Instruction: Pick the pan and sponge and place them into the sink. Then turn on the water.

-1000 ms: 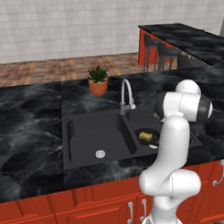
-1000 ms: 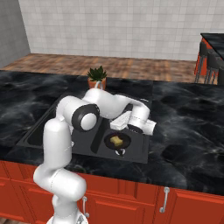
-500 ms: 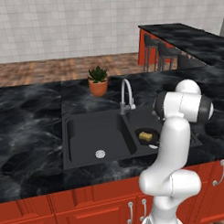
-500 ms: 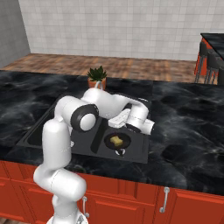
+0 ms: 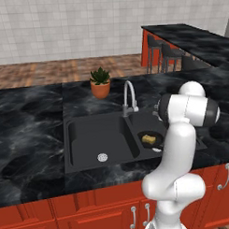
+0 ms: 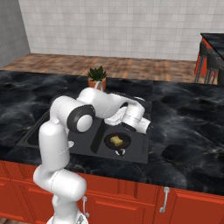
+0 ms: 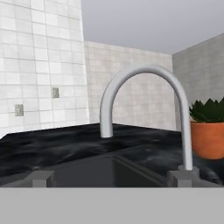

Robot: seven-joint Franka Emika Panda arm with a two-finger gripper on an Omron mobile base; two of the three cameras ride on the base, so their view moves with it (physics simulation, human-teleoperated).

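While the white arm bent forward from its base and reached low over the black double-basin sink [image 5: 89, 140], its wrist hung above the right basin with the gripper [image 7: 111, 177] aimed level at the curved silver faucet [image 7: 144, 113]. The two finger tips [image 7: 41, 177] stood wide apart, holding nothing. The black pan [image 6: 117, 141] lay in the right basin, and the yellow sponge [image 6: 116, 140] rested inside it. A potted plant [image 5: 100, 82] in an orange pot stood on the dark marble counter [image 5: 27, 110] behind the sink, near the faucet.
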